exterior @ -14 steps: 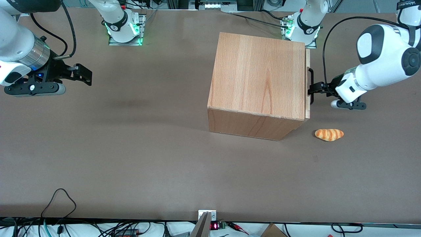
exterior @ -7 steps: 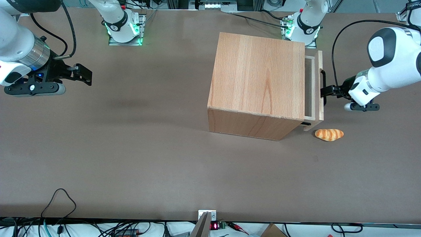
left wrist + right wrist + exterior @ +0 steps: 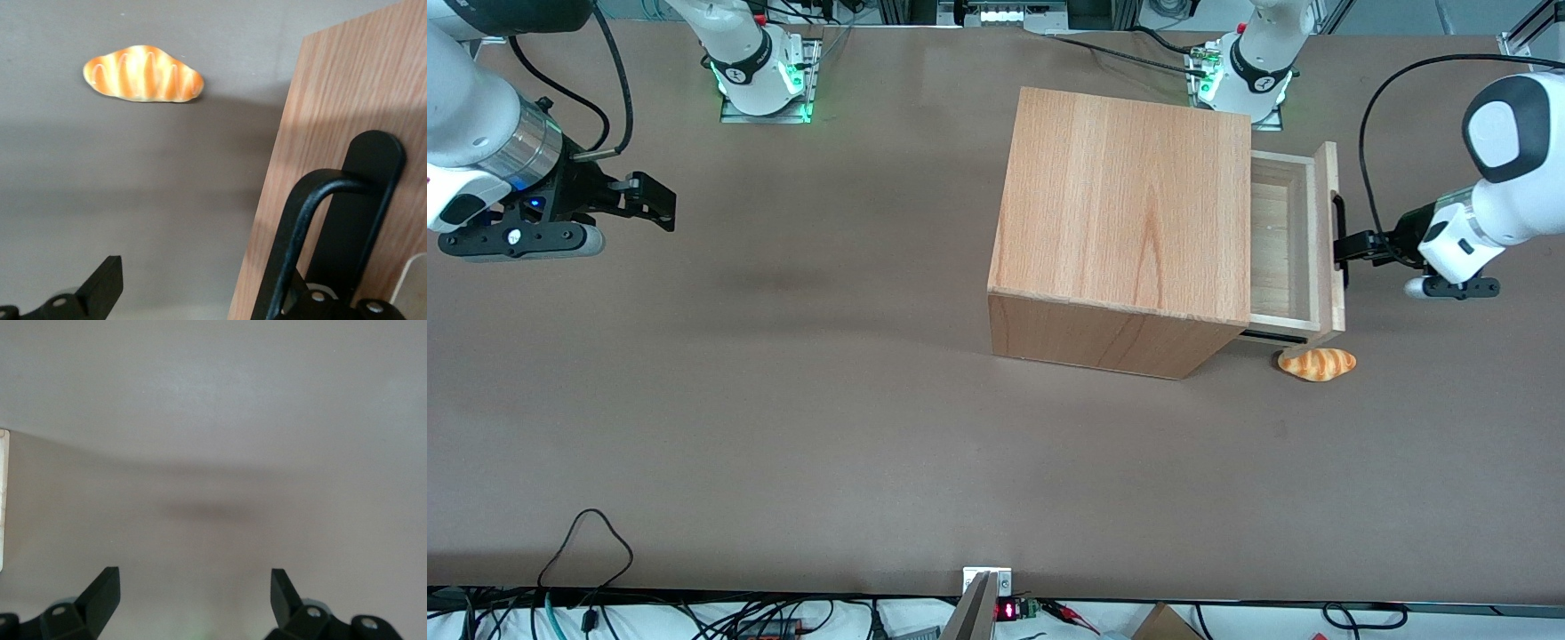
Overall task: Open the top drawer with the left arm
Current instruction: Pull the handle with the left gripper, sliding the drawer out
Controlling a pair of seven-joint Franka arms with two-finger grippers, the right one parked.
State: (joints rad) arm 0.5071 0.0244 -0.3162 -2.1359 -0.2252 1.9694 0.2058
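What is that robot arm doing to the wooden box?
The left arm is pulling the top drawer out of the wooden cabinet. Its gripper is at the drawer's black handle, and the drawer is partly open and looks empty. A little bread roll lies on the table beside the drawer's front corner.

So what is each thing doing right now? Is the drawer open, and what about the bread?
top drawer: partly pulled out of the cabinet, nothing visible inside.
handle: hooked by the tool.
left arm's tool: at the drawer front, one finger in the handle.
cabinet: standing upright on the table.
bread roll: lying flat on the table, by the drawer's front corner nearer the camera.
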